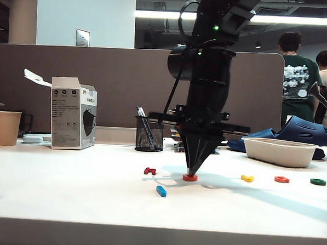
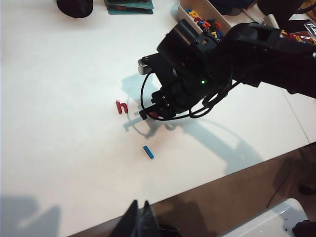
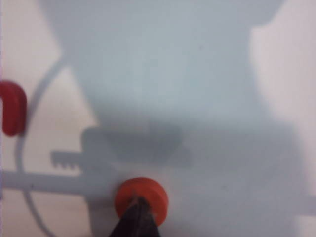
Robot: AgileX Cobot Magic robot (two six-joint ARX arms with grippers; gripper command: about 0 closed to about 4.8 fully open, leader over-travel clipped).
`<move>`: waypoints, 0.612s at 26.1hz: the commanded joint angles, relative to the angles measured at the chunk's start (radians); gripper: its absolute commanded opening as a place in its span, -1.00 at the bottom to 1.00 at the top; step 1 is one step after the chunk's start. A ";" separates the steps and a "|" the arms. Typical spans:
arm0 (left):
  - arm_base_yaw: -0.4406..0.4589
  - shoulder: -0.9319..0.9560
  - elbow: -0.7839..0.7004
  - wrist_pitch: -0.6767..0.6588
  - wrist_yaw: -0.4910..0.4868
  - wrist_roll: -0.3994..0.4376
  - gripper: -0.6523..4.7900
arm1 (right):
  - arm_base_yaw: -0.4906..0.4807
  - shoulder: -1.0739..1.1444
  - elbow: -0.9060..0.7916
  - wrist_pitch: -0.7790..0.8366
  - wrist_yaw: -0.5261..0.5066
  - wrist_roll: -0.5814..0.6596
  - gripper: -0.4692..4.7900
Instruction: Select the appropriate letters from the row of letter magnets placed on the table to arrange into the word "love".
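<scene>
Right wrist view: orange-red ring (image 3: 141,197) under closed right gripper (image 3: 138,217).

Right end effector (image 1: 190,174) set tip-down on ring (image 1: 190,178), mid table (image 1: 66,200). Bar (image 1: 161,191) placed left-front of ring; blocky letter (image 1: 150,170) left-behind. V (image 1: 248,178), angular letter (image 1: 282,179), rounded letter (image 1: 318,181) lined rightward. Left end effector (image 2: 140,222) kept above near table edge.

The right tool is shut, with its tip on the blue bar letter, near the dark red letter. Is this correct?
Not quite. The right tool is shut, but its tip rests on the orange-red ring, not the blue bar, which lies apart. The right wrist view shows it; the dark red letter is nearby.
</scene>
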 commanded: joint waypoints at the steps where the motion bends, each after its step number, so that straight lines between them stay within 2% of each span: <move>1: 0.000 -0.003 0.005 0.006 0.001 0.003 -0.78 | 0.016 0.013 -0.032 -0.074 -0.049 -0.002 -0.83; 7: 0.000 -0.003 0.005 0.006 0.002 0.002 -0.78 | 0.069 -0.047 -0.136 -0.032 -0.018 0.026 -0.83; 11: 0.000 -0.003 0.006 0.005 0.005 0.002 -0.78 | 0.068 -0.114 -0.262 0.009 -0.013 0.062 -0.83; 16: 0.000 -0.004 0.005 -0.002 0.005 0.003 -0.78 | 0.071 -0.180 -0.341 0.039 -0.011 0.085 -0.83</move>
